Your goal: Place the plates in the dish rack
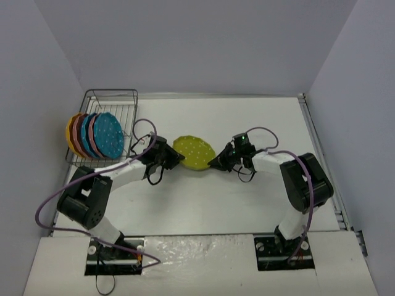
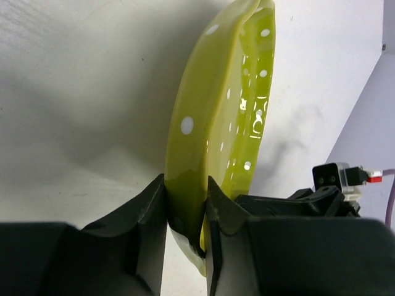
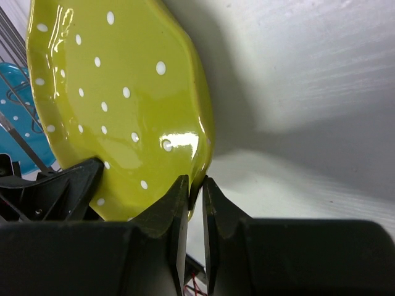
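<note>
An olive-yellow polka-dot plate (image 1: 194, 152) hangs above the table between my two grippers. My left gripper (image 1: 174, 157) is shut on its left rim; in the left wrist view the plate (image 2: 222, 111) stands on edge between the jaws (image 2: 185, 188). My right gripper (image 1: 216, 161) is shut on the opposite rim, its jaw tips pinching the plate's edge (image 3: 195, 184); the plate's face (image 3: 117, 105) fills most of the left half of that view. The dish rack (image 1: 111, 94) stands at the back left and holds several upright plates: teal (image 1: 106, 135), pink (image 1: 87, 134) and orange (image 1: 71, 132).
White walls close in the table on the left, back and right. The rack's right end holds no plates. The rack's wires (image 3: 11, 34) and a teal plate (image 3: 18, 111) show behind the held plate in the right wrist view.
</note>
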Available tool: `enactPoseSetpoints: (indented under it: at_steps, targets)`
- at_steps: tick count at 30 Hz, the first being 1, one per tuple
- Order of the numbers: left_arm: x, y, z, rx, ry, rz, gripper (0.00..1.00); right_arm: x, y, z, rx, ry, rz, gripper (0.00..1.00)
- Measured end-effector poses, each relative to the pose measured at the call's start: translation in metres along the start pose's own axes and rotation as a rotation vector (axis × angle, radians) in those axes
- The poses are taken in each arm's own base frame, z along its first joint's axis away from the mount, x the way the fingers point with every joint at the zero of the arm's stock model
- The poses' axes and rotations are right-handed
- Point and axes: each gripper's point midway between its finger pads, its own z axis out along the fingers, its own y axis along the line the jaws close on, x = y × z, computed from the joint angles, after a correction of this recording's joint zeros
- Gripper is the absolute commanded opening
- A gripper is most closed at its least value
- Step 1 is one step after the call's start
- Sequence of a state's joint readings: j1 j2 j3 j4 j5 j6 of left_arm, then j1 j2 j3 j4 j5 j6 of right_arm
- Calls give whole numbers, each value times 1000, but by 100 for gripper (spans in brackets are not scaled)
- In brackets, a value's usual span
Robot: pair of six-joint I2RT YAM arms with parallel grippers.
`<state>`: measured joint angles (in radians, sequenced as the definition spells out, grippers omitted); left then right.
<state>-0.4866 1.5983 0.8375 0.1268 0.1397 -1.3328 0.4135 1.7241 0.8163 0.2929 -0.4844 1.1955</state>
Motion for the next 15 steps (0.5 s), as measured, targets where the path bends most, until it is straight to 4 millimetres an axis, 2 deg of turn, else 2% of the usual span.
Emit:
enactPoseSetpoints:
  at_steps: [1, 3, 5, 6, 8, 11, 15]
  targets:
    - [0, 0, -1, 1, -3, 0, 0, -1, 1, 0, -2, -6, -9, 3]
    - [0, -1, -2, 3, -6, 4, 0, 0, 0, -1, 1, -4, -17, 20]
    - [0, -1, -4, 2, -8, 11, 0, 2, 0, -2, 4, -2, -31, 44]
    - [0, -2, -5, 3, -9, 20, 0, 3, 0, -4, 4, -1, -47, 48]
    - [0, -2, -8, 1, -19, 46, 0, 7, 7, -10, -9, -4, -89, 76]
    - [-2, -2, -17, -12, -34, 99, 0, 6, 24, -25, -35, -36, -168, 87]
    - [-9, -7, -28, -25, -59, 183, 0, -2, 53, -52, -72, -113, -284, 92]
